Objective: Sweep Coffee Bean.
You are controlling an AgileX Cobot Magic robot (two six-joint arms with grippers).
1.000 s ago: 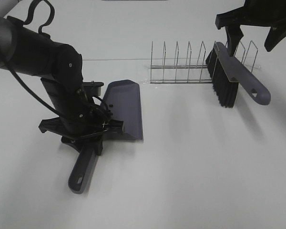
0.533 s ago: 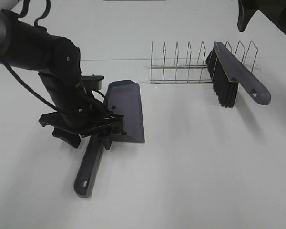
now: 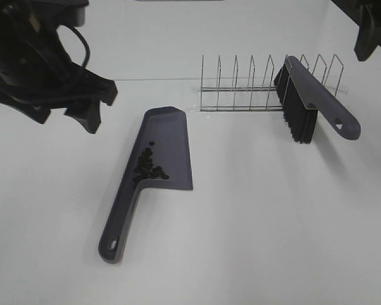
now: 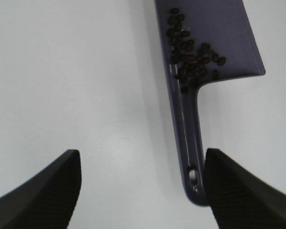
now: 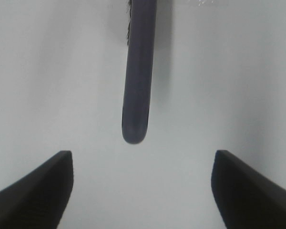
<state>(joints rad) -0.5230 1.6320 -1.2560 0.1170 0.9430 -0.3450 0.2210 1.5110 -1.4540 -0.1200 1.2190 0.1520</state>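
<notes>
The purple-grey dustpan (image 3: 159,152) lies flat on the white table, its handle (image 3: 117,225) pointing to the front. Several dark coffee beans (image 3: 150,166) sit in the pan near the handle's root; they also show in the left wrist view (image 4: 193,57). My left gripper (image 3: 60,111) is open and empty, raised to the left of the pan. The brush (image 3: 308,101) with black bristles leans on the wire rack (image 3: 254,89); its handle shows in the right wrist view (image 5: 137,71). My right gripper (image 3: 368,32) is open and empty, high at the far right.
The wire dish rack stands at the back of the table, with the brush resting against its right end. The dustpan handle (image 4: 190,143) lies between my left fingers in the left wrist view, well below them.
My left gripper has let go of the dustpan handle, lifted and drawn back to the left. The beans in the pan are now uncovered. My right gripper has risen further.
</notes>
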